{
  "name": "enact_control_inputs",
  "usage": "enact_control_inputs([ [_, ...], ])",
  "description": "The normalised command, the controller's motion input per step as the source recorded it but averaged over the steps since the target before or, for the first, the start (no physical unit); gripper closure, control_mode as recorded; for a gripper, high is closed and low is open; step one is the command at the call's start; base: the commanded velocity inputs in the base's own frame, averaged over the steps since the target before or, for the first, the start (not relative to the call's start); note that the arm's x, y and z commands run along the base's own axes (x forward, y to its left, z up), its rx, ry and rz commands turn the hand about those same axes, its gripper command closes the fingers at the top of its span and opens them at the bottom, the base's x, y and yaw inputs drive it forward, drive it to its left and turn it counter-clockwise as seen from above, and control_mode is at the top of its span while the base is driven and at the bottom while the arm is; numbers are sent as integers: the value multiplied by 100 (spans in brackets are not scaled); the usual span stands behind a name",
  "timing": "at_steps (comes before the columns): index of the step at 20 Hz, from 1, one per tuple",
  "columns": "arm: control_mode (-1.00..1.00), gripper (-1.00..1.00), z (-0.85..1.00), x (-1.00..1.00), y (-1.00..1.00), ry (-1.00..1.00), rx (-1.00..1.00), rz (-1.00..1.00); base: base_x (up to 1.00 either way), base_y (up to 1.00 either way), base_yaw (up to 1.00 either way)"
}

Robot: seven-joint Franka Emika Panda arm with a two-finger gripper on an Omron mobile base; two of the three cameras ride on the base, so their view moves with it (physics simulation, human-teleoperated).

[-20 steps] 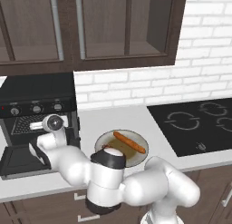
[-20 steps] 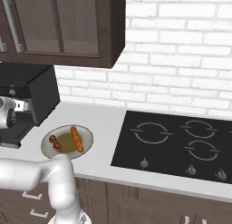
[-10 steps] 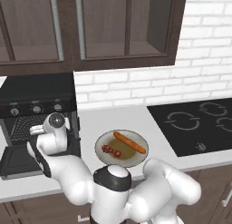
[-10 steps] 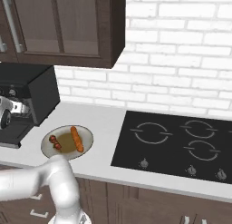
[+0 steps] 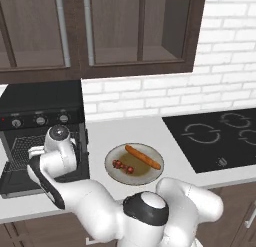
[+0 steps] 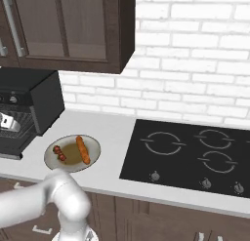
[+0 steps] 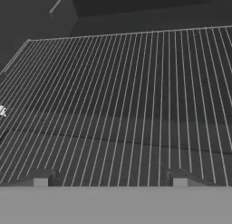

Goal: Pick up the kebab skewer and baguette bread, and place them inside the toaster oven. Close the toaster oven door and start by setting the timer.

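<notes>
From the left base view there is one toaster oven, its door dropped open and flat, and three round knobs in a row above the cavity. The arm's hand sits right in front of the open cavity and hides most of the wire rack; the finger tips themselves are behind the white wrist, so the spread of the jaws cannot be read here. To the right of the hand, apart from it, one plate carries one baguette bread and one kebab skewer, the skewer on the side nearer the hand; its chunks are too small to count surely. One black stovetop lies farther right, cut off by the picture's edge. From the right base view the oven is cut by the left edge, only two knobs can be made out, and a small piece of the hand shows at the cavity; the plate, with both foods on it, lies on the counter between oven and stovetop, which shows three ring marks. In the hand view the gripper has its two tips set wide apart with nothing between them, hanging just over the wire rack; the oven's interior beyond is dark and hard to make out.
</notes>
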Motion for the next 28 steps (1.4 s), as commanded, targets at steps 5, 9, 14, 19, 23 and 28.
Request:
enact_control_inputs([
  [5, -100, -100, -60, -94, 0, 23, 0, -3, 0, 0, 0],
  [9, -100, -100, -33, -64, 0, 19, 0, -1, 0, 0, 0],
  [14, -100, -100, -5, -18, 0, 9, 0, 0, 0, 0, 0],
  [19, -100, -100, 22, -5, -30, 1, 0, 0, 0, 0, 0],
  [23, -100, -100, 46, -34, -80, 0, 0, 0, 0, 0, 0],
  [28, -100, -100, 33, -15, -92, 2, 0, 0, 0, 0, 0],
])
